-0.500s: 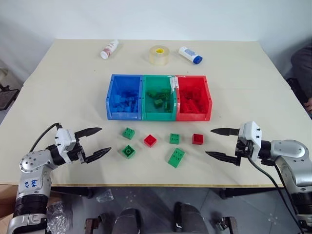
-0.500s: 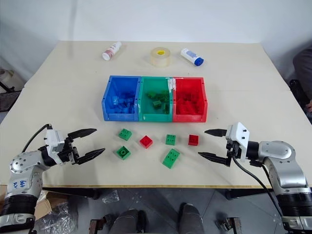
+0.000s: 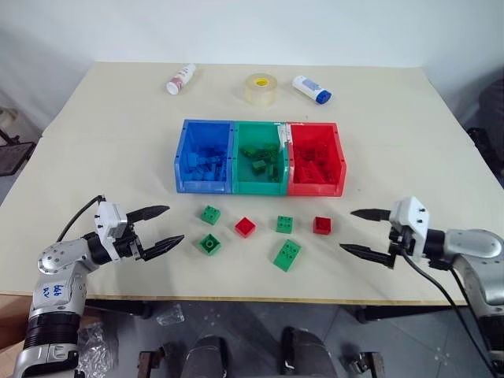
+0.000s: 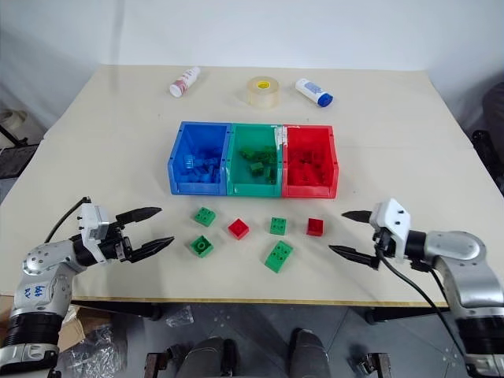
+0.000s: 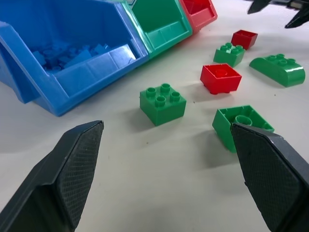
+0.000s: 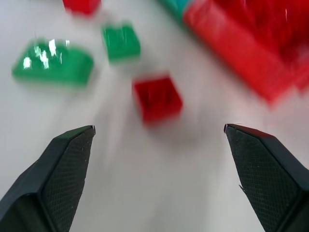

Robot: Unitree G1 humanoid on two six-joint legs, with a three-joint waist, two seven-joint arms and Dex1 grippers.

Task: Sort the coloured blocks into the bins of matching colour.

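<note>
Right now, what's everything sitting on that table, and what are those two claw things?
green blocks: four loose on the table in front of the bins, one longer.
red blocks: two loose, among the green ones.
bins: three joined, blue, green, red, mid-table, each holding blocks of its colour.
tape roll: one, clear with yellow core, far edge.
small bottles: two, white, lying either side of the tape.
table: one, cream.
left gripper: black fingers, open, empty.
right gripper: same, open, empty.
</note>
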